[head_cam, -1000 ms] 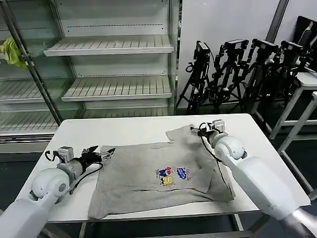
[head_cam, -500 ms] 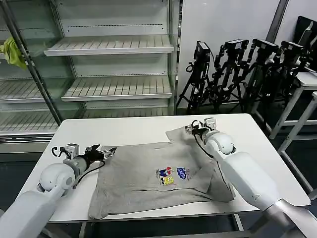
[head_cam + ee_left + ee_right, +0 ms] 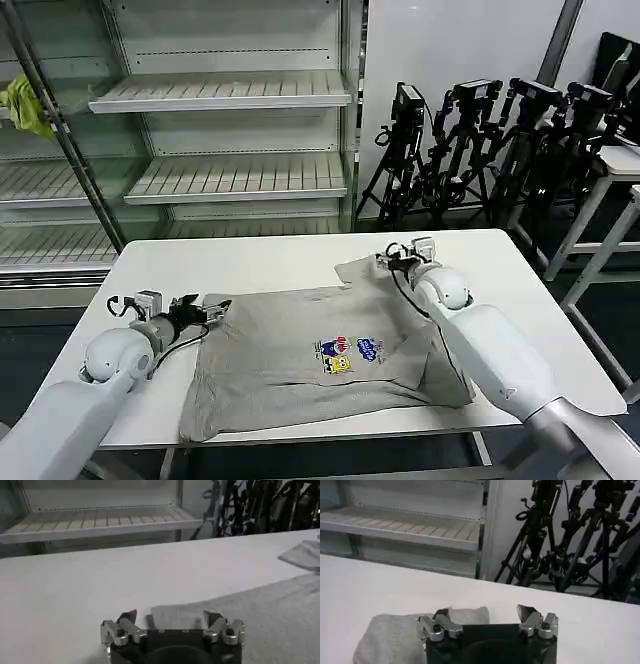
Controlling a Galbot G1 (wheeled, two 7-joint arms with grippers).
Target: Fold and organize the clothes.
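White tabletop point(image 3: 270, 262) spans the scene, with bare surface along its far edge, a wide strip at the left and a narrower one at the right. Metal shelving point(image 3: 225, 95) stands beyond the far-left edge, and a cluster of black tripods point(image 3: 480, 140) beyond the far right (both well apart from the work).

Light grey shirt point(image 3: 300, 360) lies spread over the middle and near part of the table, chest print point(image 3: 350, 353) facing up. Its near hem runs close along the table's near edge. Its left side ends in a corner pointing toward the left gripper. Its far-right portion is a raised, folded flap point(image 3: 362, 270) reaching toward the far edge; open table remains between flap and edge.

Left arm point(image 3: 80, 395) comes in from the near left, low over the table. The left gripper point(image 3: 212, 308) sits at the shirt's left corner with its jaws apart. In the left wrist view the fabric corner point(image 3: 175, 616) lies flat between the two fingers point(image 3: 127, 617), not clamped.

Right arm point(image 3: 500, 360) crosses the shirt's right side from the near right. The right gripper point(image 3: 385, 262) is at the flap's far-right edge, jaws apart. In the right wrist view the flap point(image 3: 400, 630) lies just ahead of one finger point(image 3: 441, 615), the other over bare table; contact cannot be confirmed.

Yellow-green cloth point(image 3: 25, 105) hangs on the shelving at far left.
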